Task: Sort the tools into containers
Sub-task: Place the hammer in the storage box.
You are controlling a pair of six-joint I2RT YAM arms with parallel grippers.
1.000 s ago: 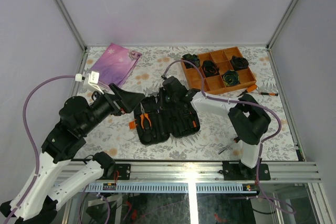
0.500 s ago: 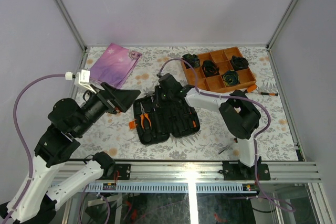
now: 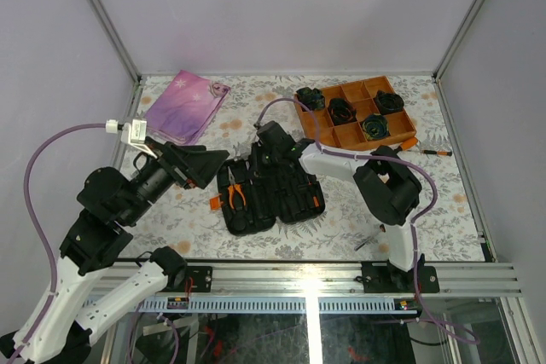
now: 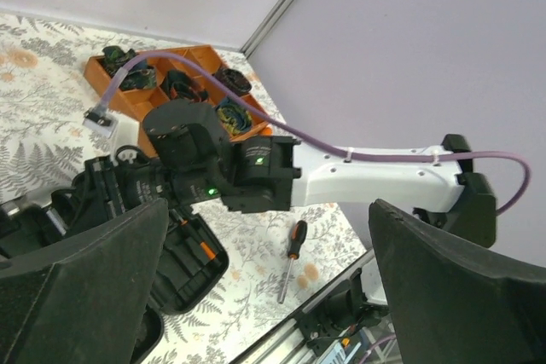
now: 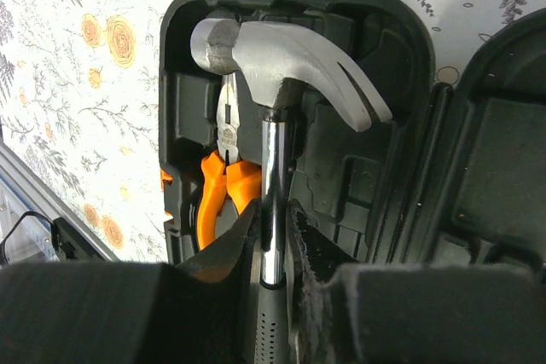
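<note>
The black tool case (image 3: pixel 269 193) lies open mid-table, with orange-handled pliers (image 3: pixel 236 189) in its left half. My right gripper (image 5: pixel 273 219) is shut on the shiny shaft of a hammer (image 5: pixel 281 66), whose head hangs over the case's left half (image 5: pixel 401 23), just above the pliers (image 5: pixel 223 185). In the top view the right gripper (image 3: pixel 258 158) sits at the case's far edge. My left gripper (image 3: pixel 205 162) hovers open and empty left of the case. A screwdriver (image 4: pixel 290 257) lies on the table near the front right (image 3: pixel 368 239). Another screwdriver (image 3: pixel 424 151) lies by the orange tray.
An orange divided tray (image 3: pixel 317 125) holding black rolled bundles stands at the back right. A pink-purple pouch (image 3: pixel 183 106) lies at the back left. The right arm's white link (image 4: pixel 384 181) stretches across the table behind the case. The metal rail runs along the near edge.
My right gripper has carried the hammer a little leftward over the case. The left arm drew back to the left and its gripper now sits slightly farther from the case.
</note>
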